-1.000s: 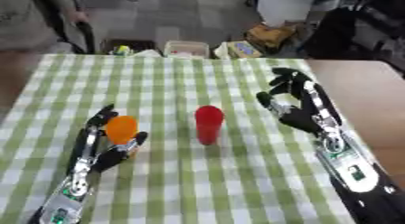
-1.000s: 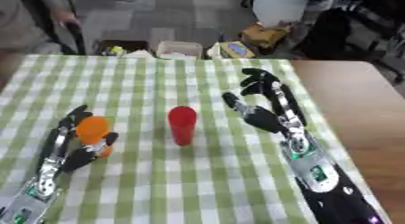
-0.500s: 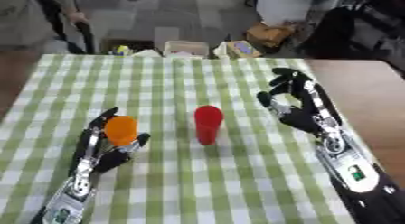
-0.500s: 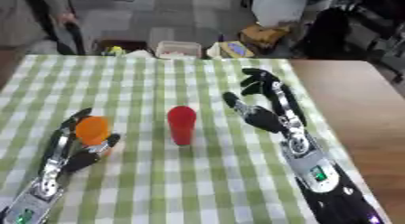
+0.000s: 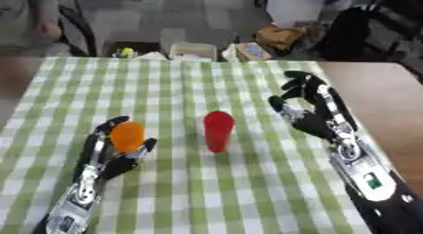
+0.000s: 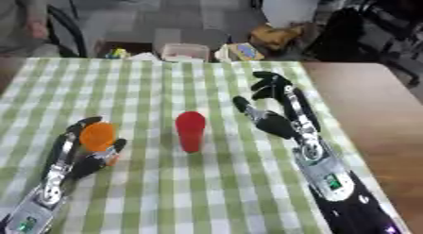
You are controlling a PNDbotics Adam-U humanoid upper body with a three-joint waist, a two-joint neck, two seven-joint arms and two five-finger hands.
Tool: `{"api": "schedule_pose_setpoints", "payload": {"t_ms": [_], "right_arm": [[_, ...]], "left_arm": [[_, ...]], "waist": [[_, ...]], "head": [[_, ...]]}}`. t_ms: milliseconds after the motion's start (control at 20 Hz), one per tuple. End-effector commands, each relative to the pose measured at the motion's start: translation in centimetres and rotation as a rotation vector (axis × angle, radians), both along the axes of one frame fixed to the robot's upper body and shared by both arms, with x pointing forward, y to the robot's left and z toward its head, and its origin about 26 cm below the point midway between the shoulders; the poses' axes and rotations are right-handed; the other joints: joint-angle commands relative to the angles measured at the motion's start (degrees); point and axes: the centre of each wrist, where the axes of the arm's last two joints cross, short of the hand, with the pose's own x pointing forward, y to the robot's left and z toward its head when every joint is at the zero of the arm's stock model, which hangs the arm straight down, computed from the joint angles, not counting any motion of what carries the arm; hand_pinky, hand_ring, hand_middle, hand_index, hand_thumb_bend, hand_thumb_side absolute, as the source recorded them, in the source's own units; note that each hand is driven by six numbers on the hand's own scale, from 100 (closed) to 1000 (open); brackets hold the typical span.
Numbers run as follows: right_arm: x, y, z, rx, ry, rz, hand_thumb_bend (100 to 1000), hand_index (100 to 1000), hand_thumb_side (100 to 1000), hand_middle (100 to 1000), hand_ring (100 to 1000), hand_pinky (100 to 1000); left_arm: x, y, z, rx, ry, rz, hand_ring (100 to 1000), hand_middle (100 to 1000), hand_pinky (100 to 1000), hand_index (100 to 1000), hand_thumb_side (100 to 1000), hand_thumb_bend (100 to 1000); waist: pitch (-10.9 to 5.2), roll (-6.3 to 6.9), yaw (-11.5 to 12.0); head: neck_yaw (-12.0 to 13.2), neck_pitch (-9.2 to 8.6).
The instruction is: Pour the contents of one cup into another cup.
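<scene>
Orange plastic is what my left hand (image 5: 112, 155) has its fingers and thumb curled round: the orange cup (image 5: 128, 136), sitting at about eight o'clock on the green checked tablecloth (image 5: 248, 190). I cannot see what is in it, nor whether it is clear of the cloth. The red cup (image 5: 218, 130) stands upright near the middle of the cloth, at three o'clock from the orange one and apart from both hands. My right hand (image 5: 312, 116) hangs at three o'clock of the red cup, fingers spread and holding nothing.

I judge both cups light, thin-walled and smooth, so likely to slip or dent if squeezed hard. The red one looks tall and narrow, easy to tip. I would take it round the middle of its wall with my right hand to steady it for pouring.
</scene>
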Motion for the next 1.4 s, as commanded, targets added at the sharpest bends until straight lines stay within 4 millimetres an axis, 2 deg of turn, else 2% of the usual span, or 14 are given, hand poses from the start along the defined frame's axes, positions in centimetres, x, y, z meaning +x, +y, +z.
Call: {"api": "schedule_pose_setpoints", "payload": {"t_ms": [50, 150, 200, 250, 600, 1100, 1150, 1200, 1400], "right_arm": [[0.2, -0.2, 0.9, 0.001, -0.023, 0.002, 539, 817, 467, 592, 584, 699], [0.2, -0.2, 0.9, 0.001, -0.023, 0.002, 539, 817, 467, 592, 584, 699], [0.2, -0.2, 0.9, 0.001, -0.023, 0.002, 539, 817, 468, 592, 584, 699], [0.2, -0.2, 0.8, -0.001, -0.02, 0.003, 534, 817, 468, 589, 583, 699], [0.2, -0.2, 0.6, -0.005, -0.014, 0.004, 510, 817, 450, 584, 582, 698], [0.5, -0.6, -0.9, -0.004, 0.047, -0.009, 516, 821, 395, 575, 576, 693], [0.6, -0.6, -1.2, -0.007, 0.056, -0.009, 537, 825, 338, 574, 577, 694], [0.6, -0.6, -1.5, -0.01, 0.064, -0.008, 549, 828, 363, 578, 581, 696], [0.8, -0.3, -2.5, -0.042, 0.086, 0.017, 616, 843, 348, 603, 614, 719]], "left_arm": [[0.1, -0.3, 0.1, 0.014, 0.003, -0.018, 713, 629, 560, 835, 485, 631], [0.1, -0.3, 0.1, 0.015, 0.003, -0.018, 713, 629, 560, 835, 485, 631], [0.1, -0.3, 0.1, 0.015, 0.003, -0.018, 686, 601, 545, 801, 462, 577], [0.1, -0.3, 0.1, 0.012, -0.002, -0.017, 603, 521, 486, 722, 396, 391], [0.1, -0.3, 0.7, -0.03, -0.066, 0.003, 508, 425, 396, 642, 281, 100], [-0.1, 0.1, 3.0, -0.097, -0.168, 0.039, 496, 411, 387, 630, 270, 100], [-0.2, 0.1, 3.3, -0.104, -0.176, 0.042, 496, 410, 386, 629, 267, 100], [-0.2, 0.1, 3.5, -0.11, -0.183, 0.044, 495, 409, 385, 629, 268, 100], [-0.4, 0.0, 4.3, -0.128, -0.202, 0.045, 494, 408, 386, 630, 274, 100]], "waist": [[-0.67, 0.09, -0.1], [-0.67, 0.09, -0.1], [-0.67, 0.1, -0.1], [-0.69, 0.12, -0.1], [-0.75, 0.21, 0.0], [-0.91, 0.29, 0.6], [-0.92, 0.29, 0.6], [-0.93, 0.29, 0.7], [-0.95, 0.2, 1.0]], "head": [[0.2, -0.55], [0.2, -0.54], [0.2, -0.54], [0.1, -0.53], [0.0, -0.49], [-0.2, -0.54], [-0.2, -0.56], [-0.3, -0.58], [-0.4, -0.68]]}}
